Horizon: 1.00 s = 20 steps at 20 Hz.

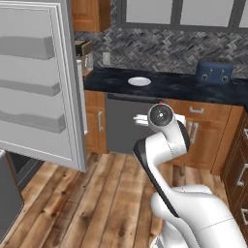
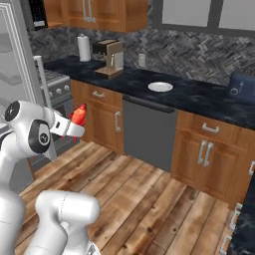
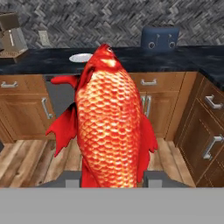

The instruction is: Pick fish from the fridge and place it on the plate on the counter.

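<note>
Gripper [image 2: 79, 118] is seen closed on the fish [image 3: 111, 127]; in the hand view the red-orange body stands up between the two dark fingertips [image 3: 70, 178], tail end down in the grip, head pointing away from the hand

Fish is held in the air above the wooden floor [image 2: 149, 194], out in front of the lower cabinets, well apart from the counter [image 2: 199, 97]. In the right base view only a small red part of it is seen past the white hand

Plate [image 2: 160, 86] is found lying flat on the dark counter, above the grey dishwasher front [image 2: 147, 132], nothing on it. In the hand view the plate [image 3: 80, 57] is partly hidden behind the fish's head

Coffee machine [image 2: 110, 57] and paper roll [image 2: 83, 47] are noted left of the plate on the counter; blue toaster [image 1: 213, 71] to its right

Fridge [image 1: 36, 82] door is seen standing open at the left, shelves on its inner face
</note>
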Motion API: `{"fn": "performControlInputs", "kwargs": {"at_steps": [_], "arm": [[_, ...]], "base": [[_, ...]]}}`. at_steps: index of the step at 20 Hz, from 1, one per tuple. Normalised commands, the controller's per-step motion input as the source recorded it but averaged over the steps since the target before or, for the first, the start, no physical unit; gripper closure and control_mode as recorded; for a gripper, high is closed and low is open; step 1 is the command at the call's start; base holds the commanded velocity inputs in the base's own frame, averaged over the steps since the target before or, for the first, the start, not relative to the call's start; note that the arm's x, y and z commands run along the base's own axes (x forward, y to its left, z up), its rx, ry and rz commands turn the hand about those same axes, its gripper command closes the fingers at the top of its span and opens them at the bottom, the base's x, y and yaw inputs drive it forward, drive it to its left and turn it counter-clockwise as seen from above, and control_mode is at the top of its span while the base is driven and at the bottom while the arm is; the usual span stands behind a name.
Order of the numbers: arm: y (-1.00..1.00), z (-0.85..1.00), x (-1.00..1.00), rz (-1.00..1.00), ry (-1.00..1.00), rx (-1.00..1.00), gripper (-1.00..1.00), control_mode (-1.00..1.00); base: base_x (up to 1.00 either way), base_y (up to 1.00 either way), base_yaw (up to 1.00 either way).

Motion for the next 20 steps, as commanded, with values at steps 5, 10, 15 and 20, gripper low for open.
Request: {"fn": "performControlInputs", "kwargs": {"at_steps": [5, 10, 15, 20], "arm": [[0.0, 0.0, 0.0, 0.0, 0.0, 0.0, 1.0, 1.0], [0.0, 0.0, 0.0, 0.0, 0.0, 0.0, 1.0, 1.0], [0.0, 0.0, 0.0, 0.0, 0.0, 0.0, 1.0, 1.0], [0.0, 0.0, 0.0, 0.0, 0.0, 0.0, 1.0, 1.0]], "base": [[0.11, -0.4, -0.21], [0.31, -0.41, -0.22], [0.46, -0.36, -0.2], [0.54, -0.25, -0.18]]}}
